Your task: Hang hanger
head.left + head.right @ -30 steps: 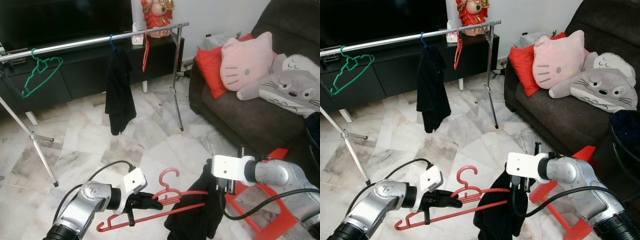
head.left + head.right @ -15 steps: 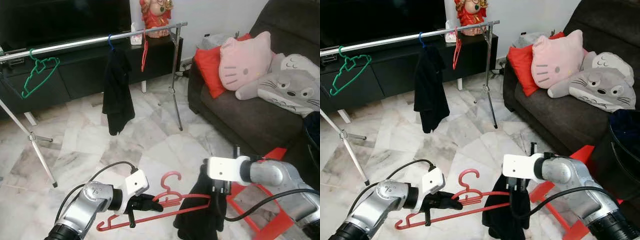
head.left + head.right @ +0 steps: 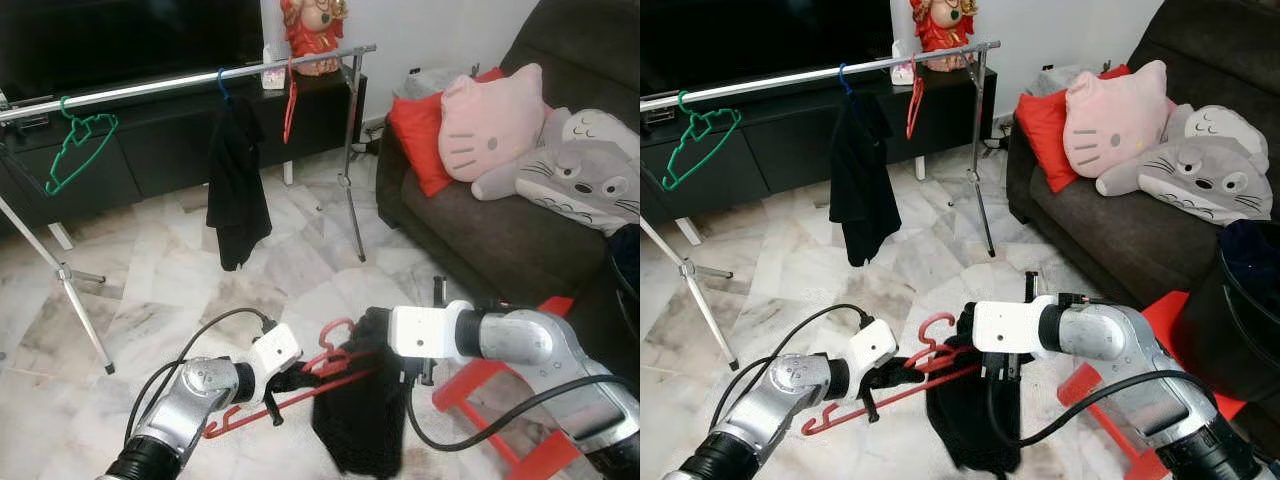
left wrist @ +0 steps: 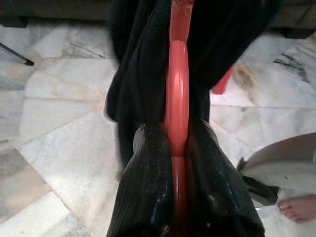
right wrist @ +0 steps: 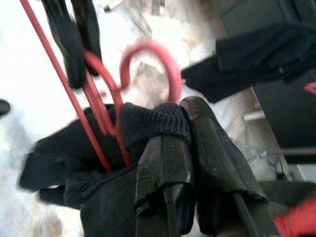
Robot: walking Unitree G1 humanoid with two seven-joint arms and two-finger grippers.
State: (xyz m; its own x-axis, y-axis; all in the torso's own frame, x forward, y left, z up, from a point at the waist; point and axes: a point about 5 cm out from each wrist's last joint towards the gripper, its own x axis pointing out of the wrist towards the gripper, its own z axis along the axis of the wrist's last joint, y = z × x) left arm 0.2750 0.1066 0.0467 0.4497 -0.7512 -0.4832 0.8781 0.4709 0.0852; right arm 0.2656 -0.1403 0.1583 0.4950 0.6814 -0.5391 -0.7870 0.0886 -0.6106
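Here the left claw (image 3: 283, 377) is clamped on the red hanger (image 3: 300, 390), the right claw (image 5: 192, 148) just beside it pinching the black cloth (image 3: 360, 420); it should draw the cloth fully along the arm

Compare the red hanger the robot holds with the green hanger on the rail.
The red hanger is gripped by the left tool low over the floor; the green hanger hangs from the rail. The red one lies tilted and has a black garment held at one end; the green one hangs bare. Both have a hook on top.
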